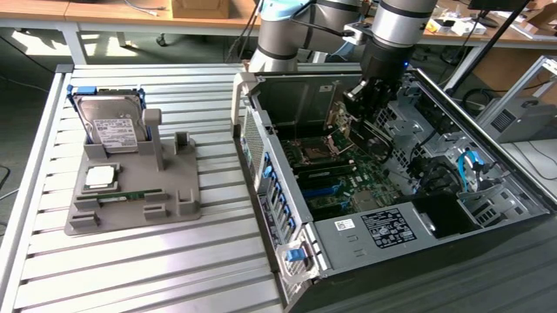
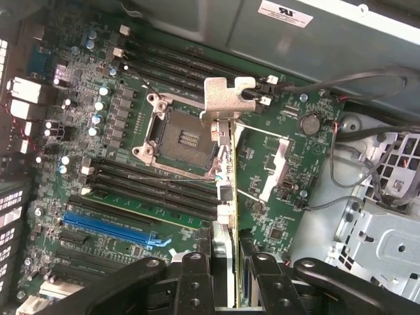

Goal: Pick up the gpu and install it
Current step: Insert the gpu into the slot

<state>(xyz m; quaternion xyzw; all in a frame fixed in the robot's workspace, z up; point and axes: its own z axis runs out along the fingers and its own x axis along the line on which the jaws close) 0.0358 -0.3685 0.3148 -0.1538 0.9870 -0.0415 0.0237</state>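
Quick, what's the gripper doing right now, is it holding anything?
The gripper: closed on the gpu, held edge-on above the motherboard.

One gpu [image 2: 226, 105]; one hard drive [image 1: 111, 124]; one motherboard [image 2: 282, 216]

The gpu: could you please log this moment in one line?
hand: shut on gpu | gpu: edge-on over motherboard | blue slot: empty
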